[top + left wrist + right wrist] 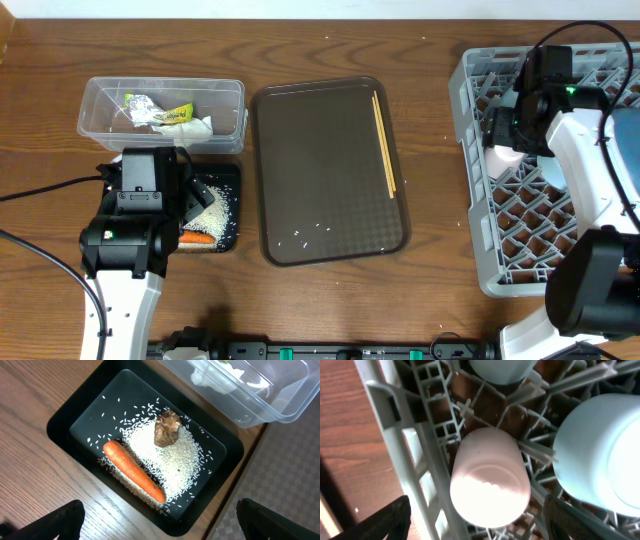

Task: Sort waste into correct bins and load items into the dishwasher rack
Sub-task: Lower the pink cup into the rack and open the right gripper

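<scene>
Both grippers are empty, fingers spread. The left gripper (160, 527) hangs over the black tray (90, 415) gathering carrot (134, 471) and rice (172, 457); the right gripper (485, 522) over the white cup (487, 480), wedged between rack (415, 455) pegs.

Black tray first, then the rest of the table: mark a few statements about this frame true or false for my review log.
1. The carrot lies in the black tray. True.
2. Loose rice grains lie on the brown serving tray. True.
3. The white cup is on the brown serving tray. False: it is in the dishwasher rack.
4. The chopsticks are in the dishwasher rack. False: they lie on the brown serving tray.
5. The wrapper is in the clear tub. True.
</scene>
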You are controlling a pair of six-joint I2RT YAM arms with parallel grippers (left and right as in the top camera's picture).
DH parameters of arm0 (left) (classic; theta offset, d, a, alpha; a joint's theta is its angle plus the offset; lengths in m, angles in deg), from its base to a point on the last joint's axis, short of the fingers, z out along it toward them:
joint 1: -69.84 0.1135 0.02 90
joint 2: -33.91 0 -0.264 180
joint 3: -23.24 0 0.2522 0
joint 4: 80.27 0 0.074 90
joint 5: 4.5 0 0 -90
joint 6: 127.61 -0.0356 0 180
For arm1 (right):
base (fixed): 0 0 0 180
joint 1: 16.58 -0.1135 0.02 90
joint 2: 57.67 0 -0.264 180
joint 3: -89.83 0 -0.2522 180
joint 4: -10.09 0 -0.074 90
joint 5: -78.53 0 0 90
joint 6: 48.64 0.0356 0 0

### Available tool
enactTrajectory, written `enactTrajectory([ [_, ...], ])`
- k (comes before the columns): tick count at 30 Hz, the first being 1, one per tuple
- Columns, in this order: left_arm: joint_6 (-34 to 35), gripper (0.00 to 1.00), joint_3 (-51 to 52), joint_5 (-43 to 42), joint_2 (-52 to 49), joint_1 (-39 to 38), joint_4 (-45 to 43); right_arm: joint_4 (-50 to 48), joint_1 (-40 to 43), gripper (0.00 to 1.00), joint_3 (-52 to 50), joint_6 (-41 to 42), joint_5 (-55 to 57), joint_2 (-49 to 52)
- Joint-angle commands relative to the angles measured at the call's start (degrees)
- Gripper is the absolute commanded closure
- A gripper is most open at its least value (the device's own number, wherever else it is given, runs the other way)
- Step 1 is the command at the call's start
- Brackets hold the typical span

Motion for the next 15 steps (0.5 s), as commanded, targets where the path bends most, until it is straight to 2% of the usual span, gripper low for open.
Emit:
enactTrajectory([
  [1, -0.4, 0.02, 0.1, 0.1, -0.1, -0.1, 0.2, 1.9, -0.6, 0.22, 3.4, 1.8, -1.2, -4.6],
  [4, -0.4, 0.02, 0.1, 0.1, -0.1, -0.1, 0.2, 3.5, -0.7, 0.23, 4.7, 1.8, -6.1, -8.9],
  [11, -0.4, 0.02, 0.1, 0.1, -0.1, -0.1, 0.2, 1.4, -3.1, 0.23, 5.0, 1.7, -25.9, -19.6],
  [15, -0.4, 0.02, 0.1, 0.1, -0.1, -0.1, 0.2, 0.5, -8.8, 0.23, 5.0, 1.8, -26.6, -22.3],
])
